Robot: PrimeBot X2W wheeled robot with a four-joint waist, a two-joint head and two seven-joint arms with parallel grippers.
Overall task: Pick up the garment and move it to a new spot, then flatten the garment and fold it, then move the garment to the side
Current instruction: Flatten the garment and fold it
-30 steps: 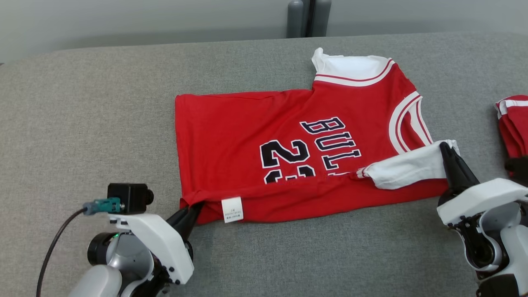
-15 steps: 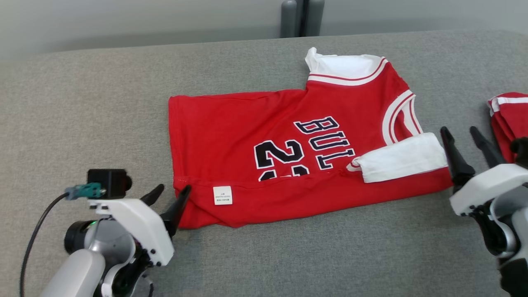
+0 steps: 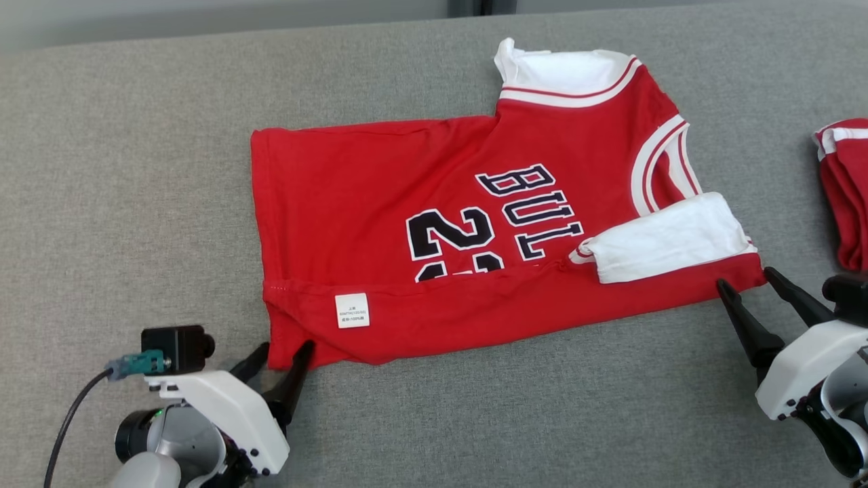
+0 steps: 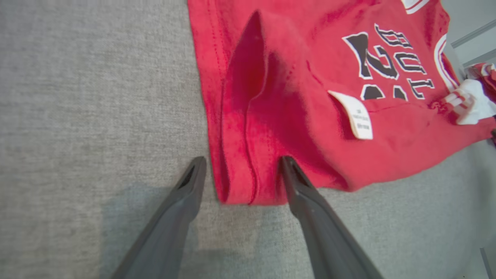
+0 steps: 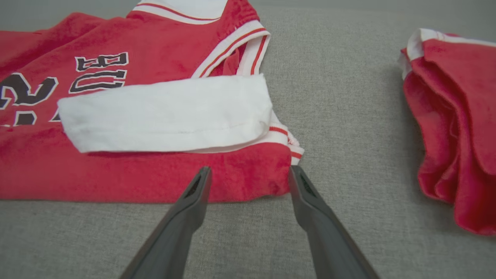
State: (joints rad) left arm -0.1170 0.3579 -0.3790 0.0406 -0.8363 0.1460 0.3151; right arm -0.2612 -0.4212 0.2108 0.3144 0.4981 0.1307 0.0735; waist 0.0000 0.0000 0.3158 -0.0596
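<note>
Between left tool (image 4: 242,159) tips, garment (image 4: 294,97) corner

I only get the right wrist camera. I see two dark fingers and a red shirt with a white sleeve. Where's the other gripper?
Observer: The left gripper is at the red basketball jersey's other near corner, fingers straddling it.
Operator: Is it holding on?
Observer: No, its jaws stand apart around loose fabric.
Operator: Anything else there?
Observer: A small white fabric label lies on the folded-up near edge, close by.
</note>
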